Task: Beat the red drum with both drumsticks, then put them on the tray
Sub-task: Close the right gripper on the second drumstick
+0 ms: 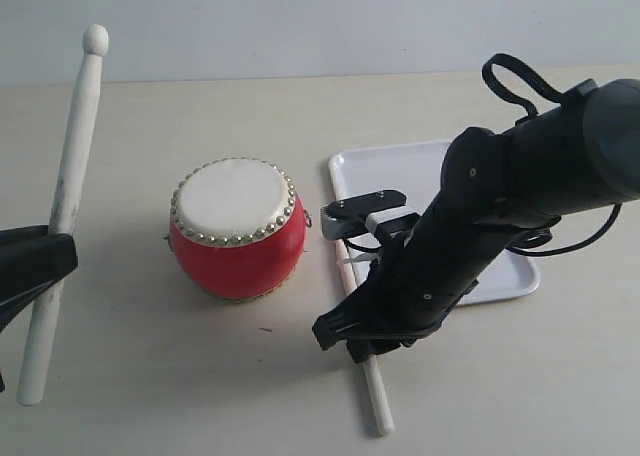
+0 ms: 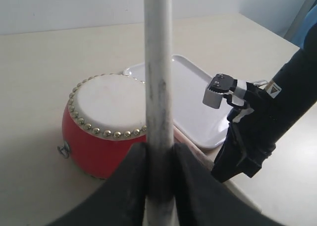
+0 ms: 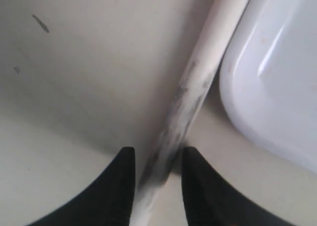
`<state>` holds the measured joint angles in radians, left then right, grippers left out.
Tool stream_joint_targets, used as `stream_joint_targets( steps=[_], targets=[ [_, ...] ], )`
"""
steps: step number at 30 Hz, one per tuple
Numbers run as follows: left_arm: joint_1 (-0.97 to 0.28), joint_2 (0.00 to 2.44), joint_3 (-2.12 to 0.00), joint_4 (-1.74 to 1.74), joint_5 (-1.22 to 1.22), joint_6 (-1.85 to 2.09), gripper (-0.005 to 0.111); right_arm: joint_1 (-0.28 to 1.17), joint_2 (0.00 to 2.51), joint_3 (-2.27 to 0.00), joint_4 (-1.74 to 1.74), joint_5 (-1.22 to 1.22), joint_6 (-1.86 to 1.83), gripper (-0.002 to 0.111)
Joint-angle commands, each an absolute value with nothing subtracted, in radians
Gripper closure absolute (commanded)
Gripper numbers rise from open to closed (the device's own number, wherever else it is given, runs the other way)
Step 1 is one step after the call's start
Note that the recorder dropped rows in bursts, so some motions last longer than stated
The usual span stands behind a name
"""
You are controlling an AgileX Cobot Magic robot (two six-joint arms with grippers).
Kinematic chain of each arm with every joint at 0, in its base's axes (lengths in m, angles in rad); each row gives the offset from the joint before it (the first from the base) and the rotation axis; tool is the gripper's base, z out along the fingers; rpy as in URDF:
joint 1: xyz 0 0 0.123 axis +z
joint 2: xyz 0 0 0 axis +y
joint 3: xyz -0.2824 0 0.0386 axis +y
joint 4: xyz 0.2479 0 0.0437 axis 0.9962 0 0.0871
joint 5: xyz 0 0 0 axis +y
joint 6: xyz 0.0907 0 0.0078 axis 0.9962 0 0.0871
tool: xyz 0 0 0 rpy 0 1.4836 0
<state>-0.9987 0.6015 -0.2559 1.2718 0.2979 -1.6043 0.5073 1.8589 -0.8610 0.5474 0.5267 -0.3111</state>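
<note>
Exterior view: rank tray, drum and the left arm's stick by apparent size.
1. tray, partly hidden
2. drum
3. left stick: longest but slimmest, and possibly nearer the camera, so its rank is unsure

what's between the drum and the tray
a drumstick lies there, along the tray edge, with the right gripper open astride it; clearest in the right wrist view

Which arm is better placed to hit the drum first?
Left. The left gripper holds a drumstick raised beside the drum, probably ready to swing. The right gripper only straddles the other drumstick, lying on the table by the tray, jaws open.
</note>
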Motion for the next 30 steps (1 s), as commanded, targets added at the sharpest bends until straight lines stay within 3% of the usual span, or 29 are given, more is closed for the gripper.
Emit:
stream_joint_targets(
  steps=[1, 5, 8, 10, 30],
  targets=[
    [-1.002, 0.593, -0.255, 1.277, 0.298, -1.608, 0.107, 0.51, 1.883, -0.866, 0.52, 0.501, -0.309, 0.076],
    [-1.002, 0.593, -0.255, 1.277, 0.298, -1.608, 0.107, 0.51, 1.892, -0.866, 0.52, 0.499, -0.307, 0.08],
    [-1.002, 0.593, -0.255, 1.277, 0.298, -1.608, 0.107, 0.51, 1.892, -0.866, 0.514, 0.506, -0.312, 0.101],
    [-1.002, 0.593, -0.255, 1.277, 0.298, -1.608, 0.107, 0.51, 1.892, -0.866, 0.514, 0.506, -0.312, 0.108],
    [-1.002, 0.593, -0.255, 1.279, 0.298, -1.604, 0.107, 0.51, 1.78, -0.955, 0.499, 0.612, -0.283, 0.108]
  ],
)
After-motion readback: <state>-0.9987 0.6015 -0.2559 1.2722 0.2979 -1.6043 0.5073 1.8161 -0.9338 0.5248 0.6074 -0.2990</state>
